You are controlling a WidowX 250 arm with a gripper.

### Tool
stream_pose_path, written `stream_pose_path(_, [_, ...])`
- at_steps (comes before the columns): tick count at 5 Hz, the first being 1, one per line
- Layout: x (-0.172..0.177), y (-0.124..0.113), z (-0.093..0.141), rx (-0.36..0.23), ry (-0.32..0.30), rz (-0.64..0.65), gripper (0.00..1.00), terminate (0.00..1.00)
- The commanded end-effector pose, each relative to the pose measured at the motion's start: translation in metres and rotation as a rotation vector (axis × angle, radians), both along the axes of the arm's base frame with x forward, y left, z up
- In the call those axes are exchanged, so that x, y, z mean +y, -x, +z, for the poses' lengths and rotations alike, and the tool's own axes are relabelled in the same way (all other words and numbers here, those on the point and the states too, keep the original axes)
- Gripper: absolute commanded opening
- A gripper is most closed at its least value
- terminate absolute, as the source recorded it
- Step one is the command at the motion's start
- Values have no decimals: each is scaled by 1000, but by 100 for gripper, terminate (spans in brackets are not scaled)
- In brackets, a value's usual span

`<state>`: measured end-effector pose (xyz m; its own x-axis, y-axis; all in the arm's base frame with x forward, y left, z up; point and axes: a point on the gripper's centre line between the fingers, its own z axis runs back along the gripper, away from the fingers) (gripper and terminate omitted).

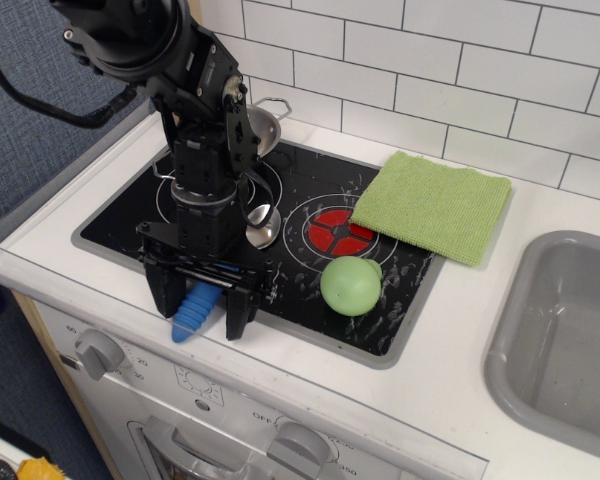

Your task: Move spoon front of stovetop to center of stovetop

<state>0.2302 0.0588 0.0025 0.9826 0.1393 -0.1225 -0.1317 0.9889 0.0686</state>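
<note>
The spoon lies at the front of the black stovetop (310,195). Its blue handle (194,309) reaches over the front rim and its silver bowl (261,227) rests between the two burners. My gripper (202,308) is down over the handle with its black fingers (162,290) spread wide on either side of it. It is open and I cannot tell whether the fingers touch the handle. The arm hides the left burner and part of the handle.
A silver pot (263,122) stands at the back left, mostly behind the arm. A green ball (351,285) sits at the front right of the stovetop. A green cloth (431,205) overlaps the right edge. A grey sink (565,330) is at the far right.
</note>
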Motion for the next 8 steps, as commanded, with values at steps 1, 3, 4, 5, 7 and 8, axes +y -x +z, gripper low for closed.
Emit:
stream_pose_path(1, [-1, -2, 10, -38, -12, -3, 0, 0])
stream_pose_path(3, [-18, -31, 44, -89, 26, -68, 0, 0])
stream_pose_path(4, [-21, -59, 55, -100, 53, -43, 0, 0])
stream_pose_path(5, [-15, -79, 54, -128, 82, -16, 0, 0])
stream_pose_path(7, [-9, -95, 40, -93, 67, -38, 0, 0])
stream_pose_path(8, [-6, -95, 31, -78, 70, -42, 0, 0])
